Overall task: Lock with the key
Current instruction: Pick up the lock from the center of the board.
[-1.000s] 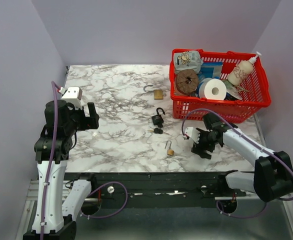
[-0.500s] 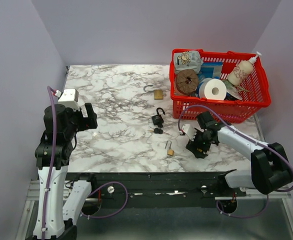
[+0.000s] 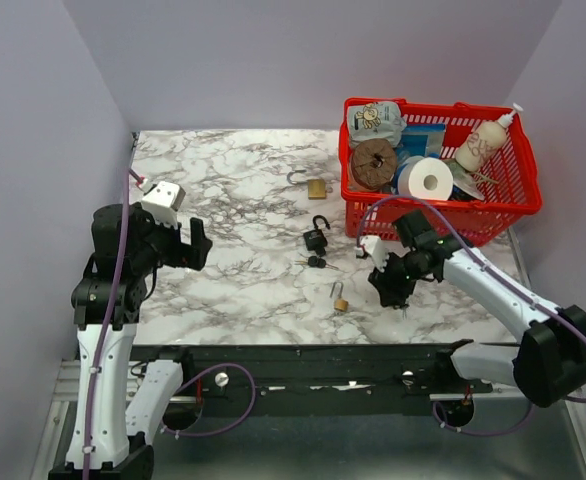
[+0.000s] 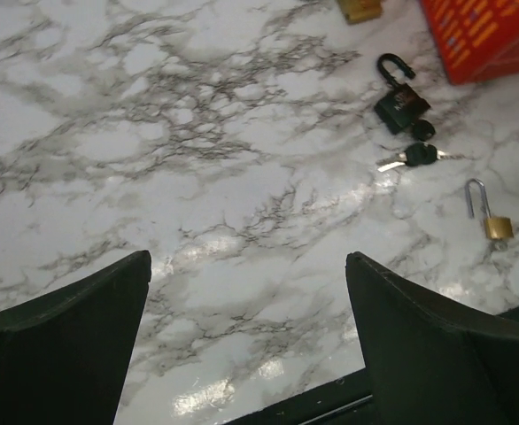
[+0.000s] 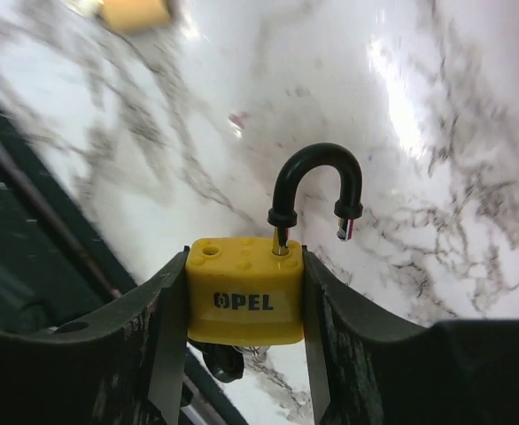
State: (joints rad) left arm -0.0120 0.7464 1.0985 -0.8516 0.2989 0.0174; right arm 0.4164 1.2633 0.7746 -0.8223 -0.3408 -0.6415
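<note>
My right gripper is shut on a yellow padlock marked OPEL, one finger pressing each side of its body. Its black shackle stands open, the free end out of the body. A dark key head with a ring shows under the padlock body. In the top view the right gripper sits low over the table, right of centre, and hides the padlock. My left gripper hangs open and empty above the left side of the table; in its wrist view its fingers spread wide over bare marble.
On the marble lie a black padlock with open shackle, black-headed keys, a small brass padlock and another brass padlock. A red basket of items stands at the back right. The table's front edge is well below and in front of my left gripper.
My right gripper has narrowed onto the yellow padlock and shifted slightly left. My left arm has swung a little to the right, still open.
</note>
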